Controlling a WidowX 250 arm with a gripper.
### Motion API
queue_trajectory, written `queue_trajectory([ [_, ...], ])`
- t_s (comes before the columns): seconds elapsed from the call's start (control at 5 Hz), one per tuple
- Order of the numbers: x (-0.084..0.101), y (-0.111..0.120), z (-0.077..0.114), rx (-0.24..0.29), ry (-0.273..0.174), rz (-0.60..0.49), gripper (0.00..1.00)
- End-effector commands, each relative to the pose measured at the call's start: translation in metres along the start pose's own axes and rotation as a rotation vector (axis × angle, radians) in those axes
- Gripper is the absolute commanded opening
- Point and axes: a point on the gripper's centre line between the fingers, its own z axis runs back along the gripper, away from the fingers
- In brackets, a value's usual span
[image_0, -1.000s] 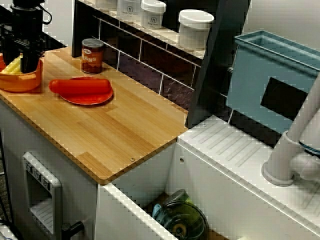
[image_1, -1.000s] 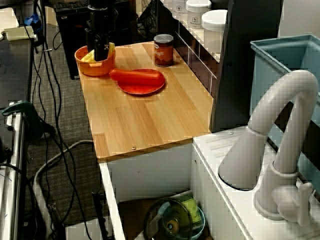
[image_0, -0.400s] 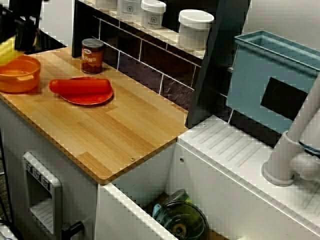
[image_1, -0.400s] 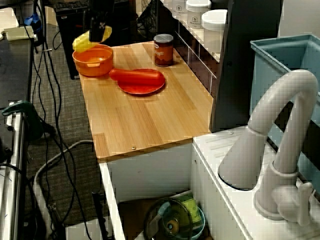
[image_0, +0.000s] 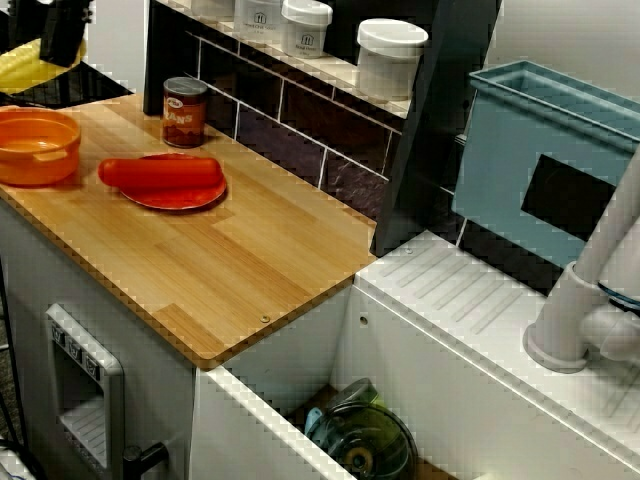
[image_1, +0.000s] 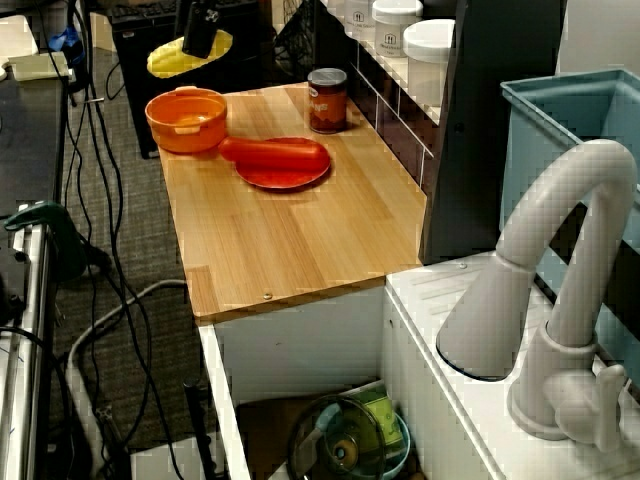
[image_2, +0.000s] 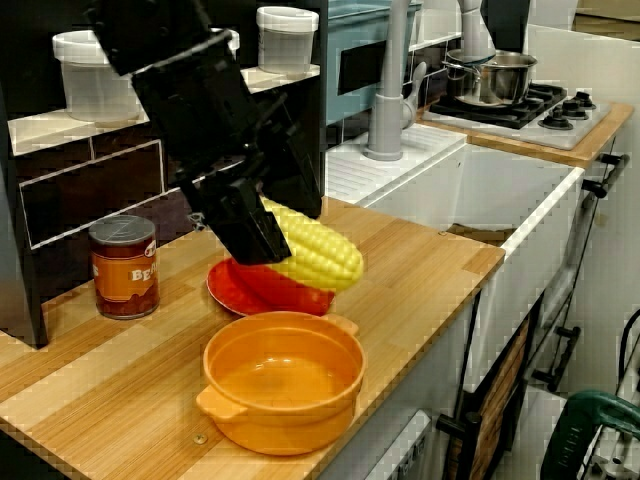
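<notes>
My gripper (image_2: 248, 228) is shut on a yellow corn cob (image_2: 318, 252) and holds it in the air, tilted, above and just behind the orange bowl (image_2: 290, 425). The bowl stands with nothing in it at the end of the wooden counter. In the view from above, the gripper (image_0: 62, 30) and cob (image_0: 24, 66) are at the top left, over the bowl (image_0: 20, 165). Seen from the sink end, the cob (image_1: 185, 60) hangs beyond the bowl (image_1: 190, 132). Next to the bowl, a red plate (image_2: 222, 288) carries a long red vegetable (image_0: 160, 172).
A brown tin can (image_2: 123, 266) stands by the tiled back wall. White jars (image_0: 390, 55) line the shelf above. A sink (image_1: 300, 390) holding a glass lid (image_1: 345, 445), a white tap (image_1: 560, 300) and a blue rack (image_0: 545, 160) lie beyond the counter.
The gripper has lifted the corn cob out of the orange bowl and raised it well above the rim. The bowl now stands with nothing in it.
</notes>
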Motion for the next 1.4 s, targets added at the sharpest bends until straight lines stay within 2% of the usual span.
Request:
queue_trajectory([
  [0.0, -0.005, -0.035, 0.011, 0.089, -0.123, -0.071, 0.0],
  [0.2, -0.007, -0.043, 0.004, 0.091, -0.139, -0.081, 0.0],
  [0.4, -0.016, -0.056, 0.006, 0.07, -0.216, -0.072, 0.0],
  [0.6, -0.02, -0.066, 0.001, 0.068, -0.274, -0.062, 0.0],
  [0.8, -0.019, -0.076, -0.005, 0.05, -0.259, -0.071, 0.0],
  [1.0, -0.017, -0.082, -0.009, 0.024, -0.276, -0.07, 0.0],
  [1.2, -0.01, -0.089, -0.015, 0.023, -0.249, -0.076, 0.0],
])
